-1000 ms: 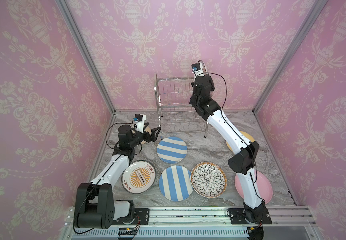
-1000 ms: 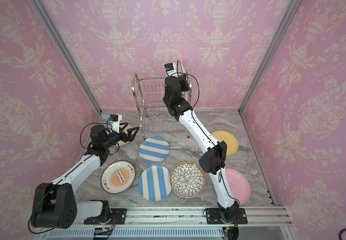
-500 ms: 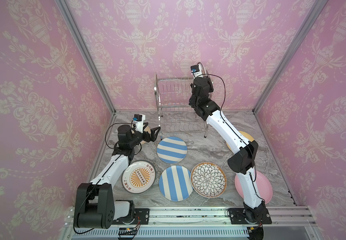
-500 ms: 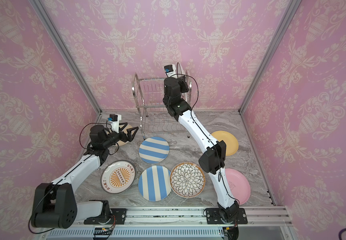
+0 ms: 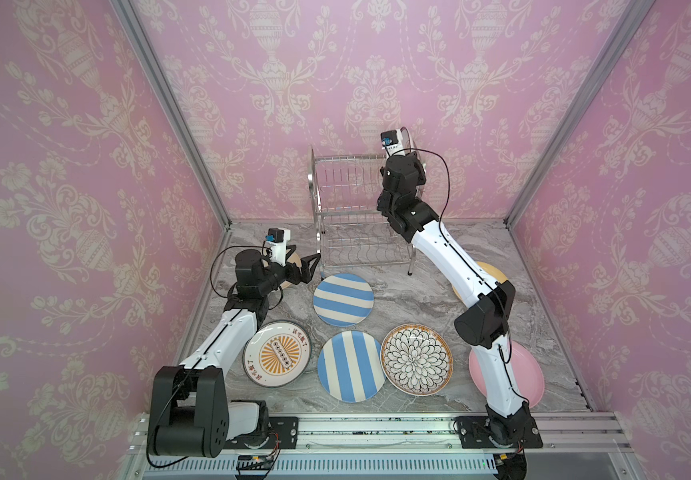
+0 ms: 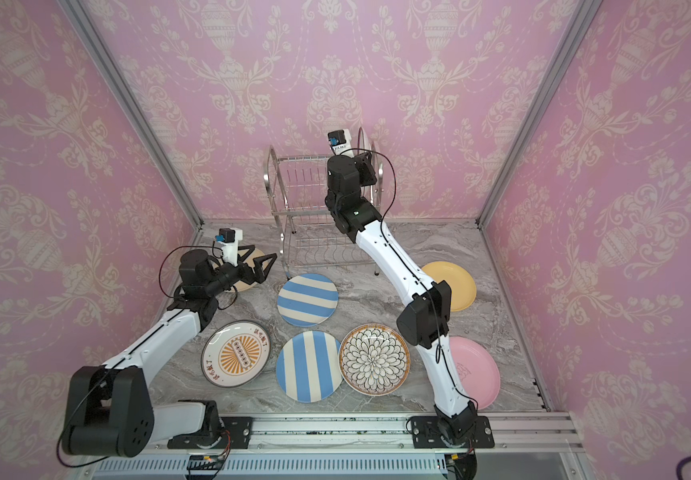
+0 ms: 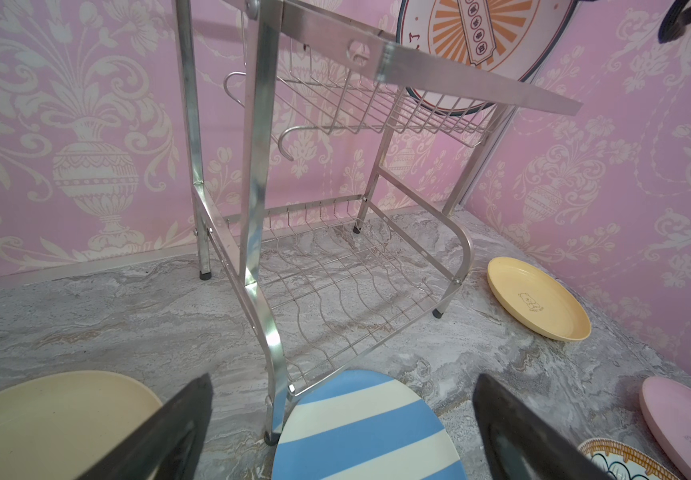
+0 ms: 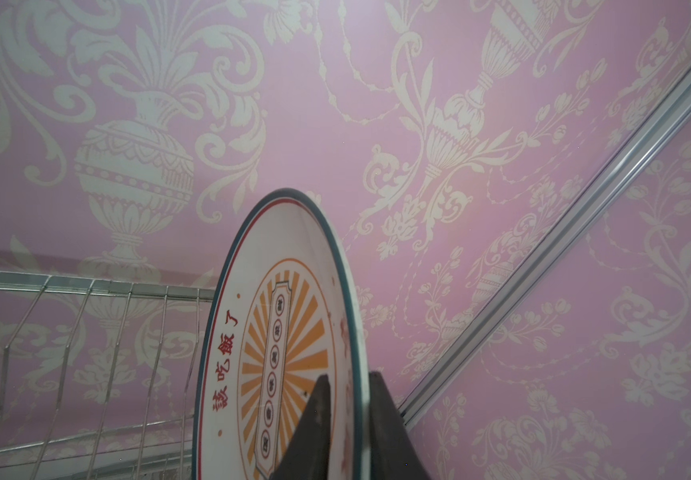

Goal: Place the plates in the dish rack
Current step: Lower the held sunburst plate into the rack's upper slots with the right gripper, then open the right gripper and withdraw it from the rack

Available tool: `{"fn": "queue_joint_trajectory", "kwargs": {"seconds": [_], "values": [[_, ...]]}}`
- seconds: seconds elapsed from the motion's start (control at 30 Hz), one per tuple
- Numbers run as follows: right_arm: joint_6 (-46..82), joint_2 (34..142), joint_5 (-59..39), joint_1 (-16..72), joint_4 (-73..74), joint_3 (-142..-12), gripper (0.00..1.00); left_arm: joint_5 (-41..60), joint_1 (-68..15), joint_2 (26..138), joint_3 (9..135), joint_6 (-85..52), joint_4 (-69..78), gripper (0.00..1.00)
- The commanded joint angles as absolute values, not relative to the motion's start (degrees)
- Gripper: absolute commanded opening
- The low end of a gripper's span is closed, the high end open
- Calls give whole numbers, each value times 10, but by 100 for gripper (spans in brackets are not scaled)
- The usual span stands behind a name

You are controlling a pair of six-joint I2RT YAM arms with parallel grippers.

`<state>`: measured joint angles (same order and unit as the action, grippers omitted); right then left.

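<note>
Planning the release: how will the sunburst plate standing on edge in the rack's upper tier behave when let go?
The upright sunburst plate looks rigid and glossy, so likely slippery for the right gripper straddling its rim. On edge between the dish rack wires it might lean or roll slightly; the slots should probably catch it.

Eight plates [image 5: 343, 304], one dish rack [image 7: 257, 166] and two arms [image 5: 227, 336] in all.

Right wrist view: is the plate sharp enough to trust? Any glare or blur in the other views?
Right wrist view: sunburst plate print crisp, right gripper dark, soft-edged. Left wrist view: glare streaks on the dish rack frame, left gripper blurred. Both top views: even light, sharp.
</note>
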<state>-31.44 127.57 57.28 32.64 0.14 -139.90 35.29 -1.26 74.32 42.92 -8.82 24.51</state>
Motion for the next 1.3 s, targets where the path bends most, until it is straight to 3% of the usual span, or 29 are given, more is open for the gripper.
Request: {"fn": "queue_joint_trajectory", "kwargs": {"seconds": [0.0,0.23,0.4,0.57,0.87,1.27], "values": [[-319,1275,572,327,18,-1403,19,354,-8,739,439,-82,245,99],[-334,1281,562,326,20,-1431,21,355,-8,735,438,-83,247,99],[-337,1274,555,327,15,-1438,34,354,-8,734,438,-83,246,99],[-344,1263,553,327,11,-1438,35,354,-8,732,439,-85,248,99],[-338,1239,541,329,-9,-1443,54,352,-8,724,439,-85,242,99],[-258,1162,493,329,-125,-1438,72,347,-8,712,443,-91,232,99]]}}
